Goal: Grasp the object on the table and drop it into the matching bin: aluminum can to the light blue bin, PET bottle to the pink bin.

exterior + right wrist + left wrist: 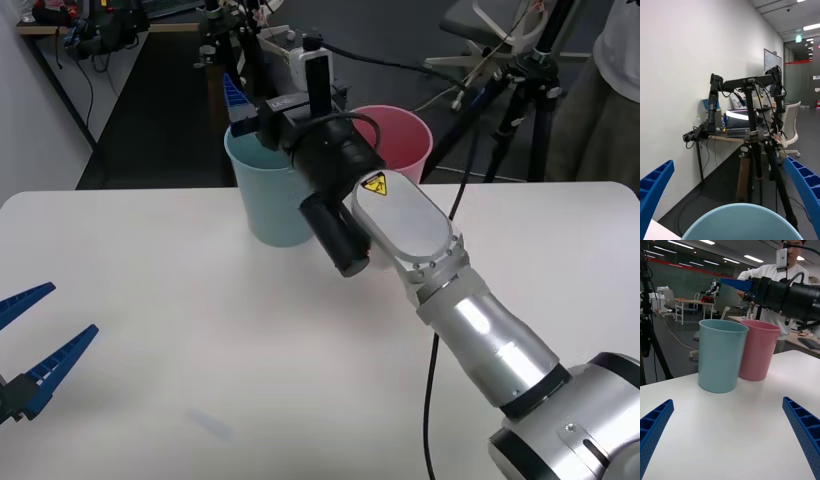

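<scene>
Reaching arm: right, stretched forward across the large white smooth tabletop [180, 330] to its far edge.
Right gripper [728, 161]: over the rolled rim of the tall light blue plastic bin [265, 205], blue ribbed fingers spread wide.
Bins: light blue one beside the tall pink plastic bin [405, 140], both upright near the far table edge.
Left gripper [72, 310]: well above the table by the near left edge, fingers parted, well apart from the bins.
Open room: broad bare tabletop between left gripper and bins.
</scene>
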